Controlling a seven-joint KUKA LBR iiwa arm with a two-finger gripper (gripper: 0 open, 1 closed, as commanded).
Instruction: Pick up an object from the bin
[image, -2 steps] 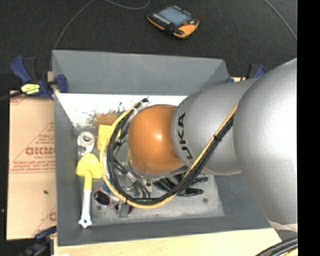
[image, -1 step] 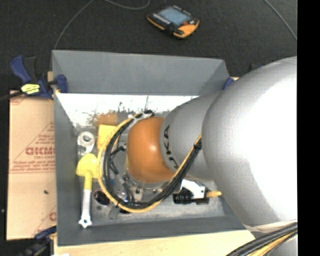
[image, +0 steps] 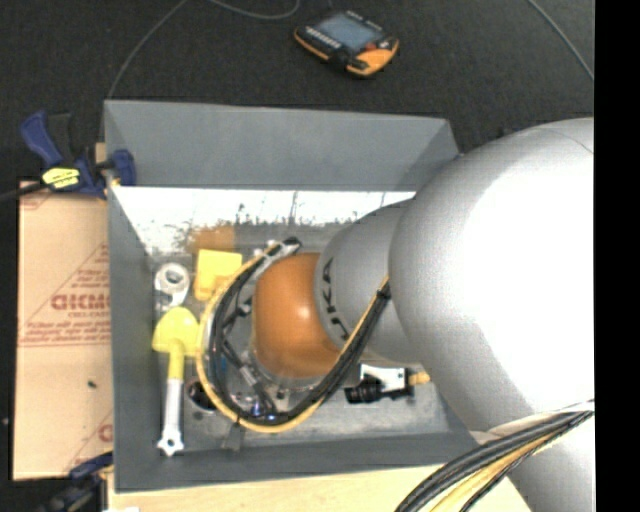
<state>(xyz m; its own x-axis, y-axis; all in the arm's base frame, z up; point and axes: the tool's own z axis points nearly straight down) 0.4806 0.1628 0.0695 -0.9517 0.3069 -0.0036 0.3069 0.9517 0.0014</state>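
Gripper (image: 243, 392) sits low in the near-left of the grey metal bin (image: 130, 385), can't tell if it's spread or closed, and just left lies a yellow plastic scoop with a thin white handle (image: 175, 335), probably light, stiff and slippery, so I'd pinch across the handle.

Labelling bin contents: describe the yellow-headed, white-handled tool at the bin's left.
The tool looks plastic: a rounded yellow head on a thin white handle with a small knobbed end. It lies flat on the bin floor by the left wall, head toward the back, handle toward the front corner. The arm's cables pass close to its right; contact unclear.
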